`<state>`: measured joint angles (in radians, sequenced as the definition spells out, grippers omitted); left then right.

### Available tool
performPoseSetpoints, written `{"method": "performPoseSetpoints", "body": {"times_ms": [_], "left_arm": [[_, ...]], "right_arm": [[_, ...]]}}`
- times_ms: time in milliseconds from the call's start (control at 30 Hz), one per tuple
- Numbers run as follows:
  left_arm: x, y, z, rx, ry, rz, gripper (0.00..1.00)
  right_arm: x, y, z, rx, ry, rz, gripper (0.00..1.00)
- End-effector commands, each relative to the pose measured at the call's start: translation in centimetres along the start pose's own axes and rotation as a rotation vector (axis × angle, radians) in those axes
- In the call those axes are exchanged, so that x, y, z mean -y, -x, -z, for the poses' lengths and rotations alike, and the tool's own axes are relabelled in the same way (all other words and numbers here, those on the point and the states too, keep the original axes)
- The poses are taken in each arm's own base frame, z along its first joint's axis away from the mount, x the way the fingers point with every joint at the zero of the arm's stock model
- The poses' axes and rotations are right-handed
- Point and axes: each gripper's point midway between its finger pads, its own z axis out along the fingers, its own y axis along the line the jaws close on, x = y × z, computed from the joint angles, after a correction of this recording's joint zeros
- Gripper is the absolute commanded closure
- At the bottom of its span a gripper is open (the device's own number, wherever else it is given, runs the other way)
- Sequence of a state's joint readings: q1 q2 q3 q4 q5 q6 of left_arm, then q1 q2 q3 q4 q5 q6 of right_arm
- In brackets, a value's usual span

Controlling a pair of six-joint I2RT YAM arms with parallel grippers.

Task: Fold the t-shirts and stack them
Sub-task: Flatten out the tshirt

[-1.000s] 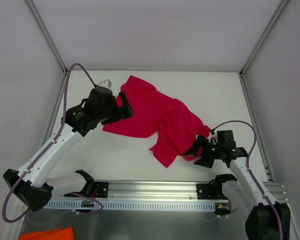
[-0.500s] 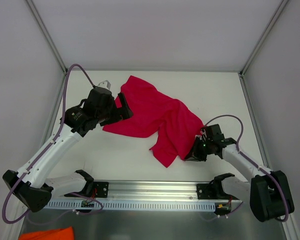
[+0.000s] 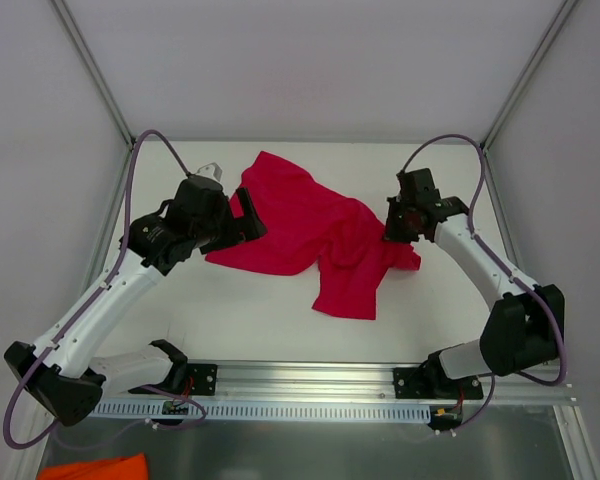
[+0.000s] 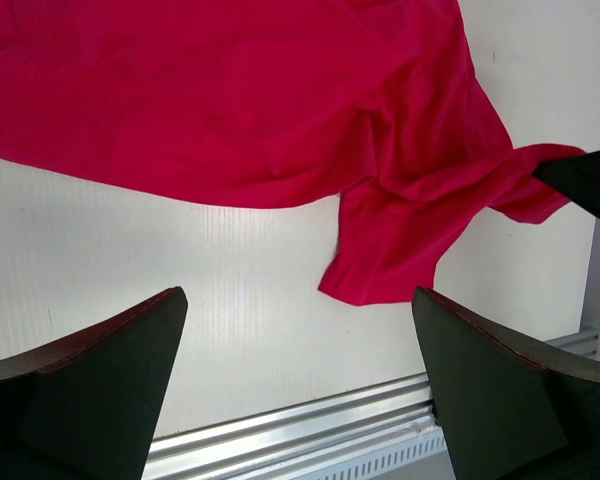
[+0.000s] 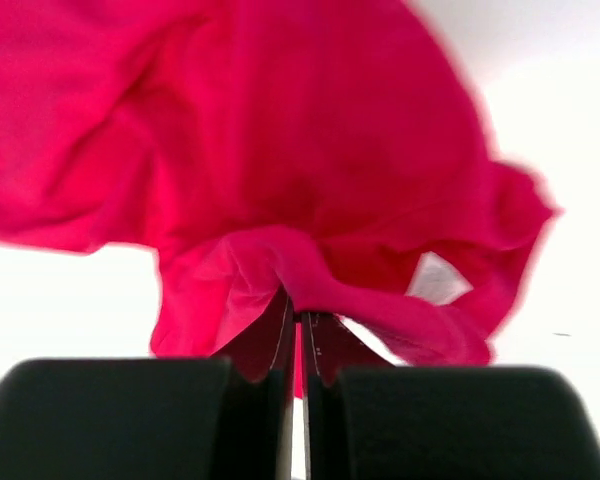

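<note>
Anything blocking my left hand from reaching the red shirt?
Nothing visible does. Only bare table shows between the open left hand and the t-shirt. The right hand is shut on its right edge.

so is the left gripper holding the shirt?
No, the left gripper stands wide open over the table, with the t-shirt lying beyond its fingertips.

The crimson t-shirt is seen spread and rumpled over the far part of the white tabletop. One fold is trailed toward the near edge, where an aluminium rail is fixed. At the right, a point of cloth is pinched at the dark tip of the right gripper. The left gripper is held spread wide above bare tabletop, with nothing between its fingers.
</note>
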<state>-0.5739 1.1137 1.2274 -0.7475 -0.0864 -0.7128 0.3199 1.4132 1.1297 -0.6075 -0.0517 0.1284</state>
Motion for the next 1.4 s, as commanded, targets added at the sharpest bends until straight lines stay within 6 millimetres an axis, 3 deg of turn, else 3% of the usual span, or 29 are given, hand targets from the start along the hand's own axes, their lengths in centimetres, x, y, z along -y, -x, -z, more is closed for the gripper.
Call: {"method": "performPoseSetpoints", "body": {"times_ms": [0, 33, 67, 100, 200, 233, 333, 367, 433, 500, 533, 567, 767, 900, 1133, 1367], "left_arm": [[-0.5, 0.0, 0.9, 0.013, -0.005, -0.010, 0.01], [-0.6, 0.0, 1.0, 0.013, -0.006, -0.011, 0.01], [-0.6, -0.1, 1.0, 0.011, -0.003, -0.017, 0.01], [-0.7, -0.1, 1.1, 0.014, 0.000, -0.017, 0.01], [-0.9, -0.1, 1.2, 0.013, 0.003, -0.028, 0.01], [-1.0, -0.1, 1.2, 0.011, 0.006, -0.028, 0.01], [-0.9, -0.2, 1.2, 0.009, 0.004, -0.030, 0.01], [-0.9, -0.2, 1.1, 0.009, 0.004, -0.030, 0.01], [-1.1, -0.3, 1.0, 0.011, 0.004, -0.027, 0.01], [-1.0, -0.4, 0.8, 0.008, 0.001, -0.025, 0.01], [-1.1, -0.6, 0.7, 0.003, 0.001, -0.023, 0.01], [-1.1, -0.7, 0.5, -0.001, -0.001, -0.024, 0.01], [-0.8, -0.9, 0.2, -0.007, -0.017, -0.021, 0.01], [-0.8, -1.0, 0.1, -0.009, -0.019, -0.017, 0.01], [-1.6, -0.9, -0.1, 0.007, 0.018, -0.009, 0.01], [-2.4, -1.4, -0.9, -0.010, 0.045, 0.004, 0.01]], "right_arm": [[4.4, 0.8, 0.7, 0.018, -0.267, 0.115, 0.99], [4.8, 1.0, 0.7, 0.024, -0.286, 0.122, 0.99], [5.2, 0.8, 0.6, 0.012, -0.309, 0.129, 0.91], [5.4, 0.8, 0.6, 0.010, -0.322, 0.132, 0.56], [5.6, -0.2, 0.4, -0.007, -0.326, 0.132, 0.21], [5.5, -0.6, 0.5, -0.014, -0.322, 0.130, 0.19], [4.2, -2.9, 1.6, -0.036, -0.250, 0.075, 0.18], [3.8, -4.8, 1.5, -0.074, -0.209, 0.057, 0.18], [2.4, -6.0, 2.5, -0.053, -0.137, -0.010, 0.18], [0.9, -9.1, 2.5, -0.117, -0.038, -0.084, 0.19], [0.1, -9.4, 3.2, -0.095, 0.015, -0.100, 0.19], [-0.3, -11.1, 3.1, -0.132, 0.042, -0.107, 0.20], [-0.3, -14.6, 3.7, -0.181, 0.077, -0.163, 0.20], [-0.1, -15.8, 3.2, -0.203, 0.076, -0.176, 0.20], [-0.1, -18.5, 0.6, -0.271, 0.078, -0.208, 0.23], [-0.8, -19.2, -1.1, -0.293, 0.086, -0.211, 0.24]]}}
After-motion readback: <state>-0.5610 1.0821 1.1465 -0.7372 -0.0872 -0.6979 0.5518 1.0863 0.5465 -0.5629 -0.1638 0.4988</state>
